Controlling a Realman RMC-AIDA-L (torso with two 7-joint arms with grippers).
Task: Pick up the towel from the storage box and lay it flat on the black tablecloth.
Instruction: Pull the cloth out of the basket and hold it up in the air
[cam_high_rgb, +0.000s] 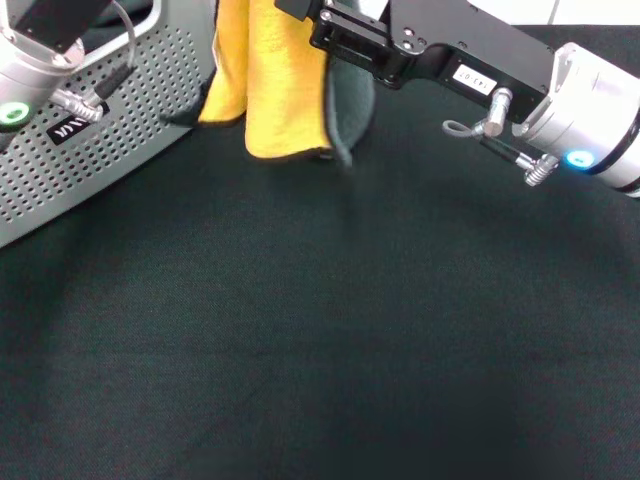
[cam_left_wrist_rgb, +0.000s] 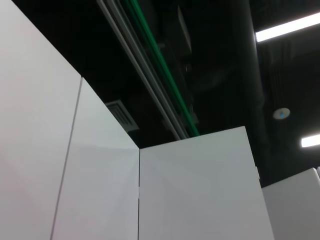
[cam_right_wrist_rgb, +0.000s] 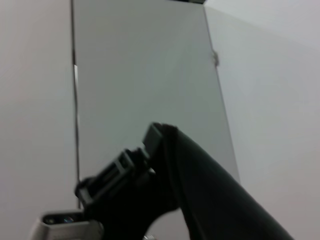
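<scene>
The black tablecloth covers the counter across nearly the whole head view, and nothing lies on its open middle. The storage box sits at the far left corner. The towel is already out of it, hanging in folds, yellow face forward with a grey strip at its right edge, its lower hem just above the cloth beside the box. The right tool meets the towel's top at the frame edge and is partly open, though its tips are cropped. The left tool is out of view, its arm above the box. By my judgement, lifting is done; spreading it flat remains
</scene>
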